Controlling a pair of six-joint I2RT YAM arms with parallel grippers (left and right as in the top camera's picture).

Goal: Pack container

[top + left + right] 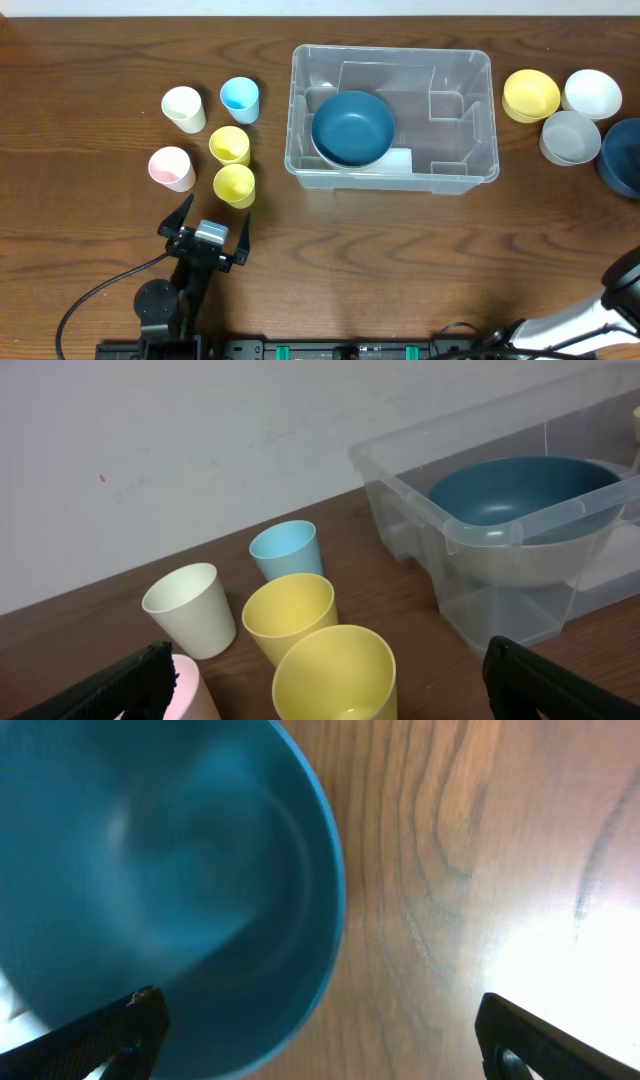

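Jaws of left gripper spread wide, empty; arm low at near table edge, pointing toward cups. Right gripper jaws also apart, above glossy teal bowl on wood-grain table. Smooth tapered cups: near yellow cup, far yellow cup, pink cup, cream cup, light blue cup. Container mid-table, right of cups: clear, rectangular, rounded rim, holding dark blue bowl nested in a pale one.

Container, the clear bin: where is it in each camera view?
Overhead: the container sits centre, upper half.
Left wrist: upper right, cut by the edge.
Right wrist: not in it.
Shared landmark: the dark blue bowl inside it, seen overhead and left wrist.
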